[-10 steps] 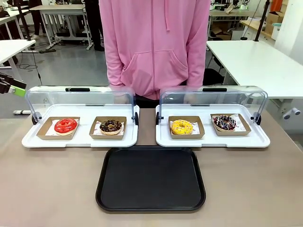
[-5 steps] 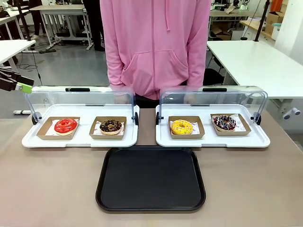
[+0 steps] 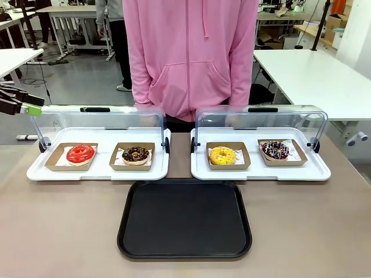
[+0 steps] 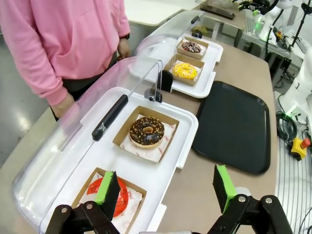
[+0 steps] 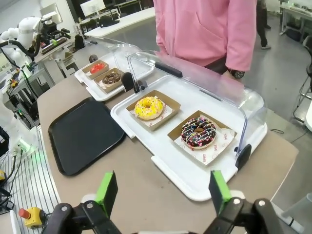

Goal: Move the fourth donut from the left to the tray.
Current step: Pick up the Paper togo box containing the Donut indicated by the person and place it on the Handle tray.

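Observation:
The fourth donut [image 3: 275, 150], dark chocolate with white drizzle and pink-red sprinkles, sits in its brown holder at the right end of the right white tray. It is also in the left wrist view [image 4: 191, 47] and the right wrist view [image 5: 198, 132]. The black tray [image 3: 184, 219] lies bare in front of both white trays, also seen from the left wrist [image 4: 236, 124] and the right wrist [image 5: 83, 134]. My left gripper [image 3: 24, 103] hovers open at the far left, above the left lid [image 4: 165, 187]. My right gripper [image 5: 163, 191] hangs open, high over the table's right end.
A red donut [image 3: 80, 154] and a crumb-topped chocolate donut [image 3: 135, 154] share the left white tray [image 3: 35, 174]. A yellow donut [image 3: 222, 155] sits left of the fourth one. Both clear lids [image 3: 261, 119] stand raised. A person in a pink hoodie [image 3: 191, 58] stands at the far edge.
My left gripper has drifted a little to the right at the picture's left edge. The donuts, trays and lids have not moved.

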`<action>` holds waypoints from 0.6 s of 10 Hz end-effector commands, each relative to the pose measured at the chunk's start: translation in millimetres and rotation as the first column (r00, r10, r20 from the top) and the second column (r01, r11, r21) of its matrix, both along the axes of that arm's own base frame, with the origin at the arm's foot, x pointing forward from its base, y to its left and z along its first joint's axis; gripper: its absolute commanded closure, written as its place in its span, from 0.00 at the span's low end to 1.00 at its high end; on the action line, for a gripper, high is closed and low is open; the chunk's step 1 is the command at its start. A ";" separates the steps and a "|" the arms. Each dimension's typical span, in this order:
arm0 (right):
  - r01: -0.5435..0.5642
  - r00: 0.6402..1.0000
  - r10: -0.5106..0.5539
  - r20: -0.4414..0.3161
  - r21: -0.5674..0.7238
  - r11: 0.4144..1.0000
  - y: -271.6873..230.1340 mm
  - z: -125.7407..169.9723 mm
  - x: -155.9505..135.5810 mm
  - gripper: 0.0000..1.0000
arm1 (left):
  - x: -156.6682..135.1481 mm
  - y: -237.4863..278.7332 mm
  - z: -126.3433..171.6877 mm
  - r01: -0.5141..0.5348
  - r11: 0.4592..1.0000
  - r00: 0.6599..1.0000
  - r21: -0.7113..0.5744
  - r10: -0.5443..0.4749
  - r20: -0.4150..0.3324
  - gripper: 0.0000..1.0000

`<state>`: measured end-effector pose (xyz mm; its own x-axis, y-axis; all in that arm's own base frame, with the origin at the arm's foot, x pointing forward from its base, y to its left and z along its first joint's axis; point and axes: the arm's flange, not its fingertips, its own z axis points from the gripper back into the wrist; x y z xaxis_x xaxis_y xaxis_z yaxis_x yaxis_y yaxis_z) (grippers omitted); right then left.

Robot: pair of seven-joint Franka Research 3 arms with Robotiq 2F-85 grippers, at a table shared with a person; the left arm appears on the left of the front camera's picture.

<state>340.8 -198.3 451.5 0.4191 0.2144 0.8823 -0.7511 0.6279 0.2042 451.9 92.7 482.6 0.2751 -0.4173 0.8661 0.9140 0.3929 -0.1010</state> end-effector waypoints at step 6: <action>-0.001 0.999 0.001 0.032 0.009 1.000 -0.9 3.0 2.2 0.00 | 0.0 0.0 0.0 0.000 1.000 1.000 0.000 0.000 0.000 0.00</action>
<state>339.1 -197.4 454.0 0.4244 0.2125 0.8802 -0.7473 0.6311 0.2079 452.5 93.2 481.5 0.2748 -0.4220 0.8640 0.9140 0.3937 -0.0984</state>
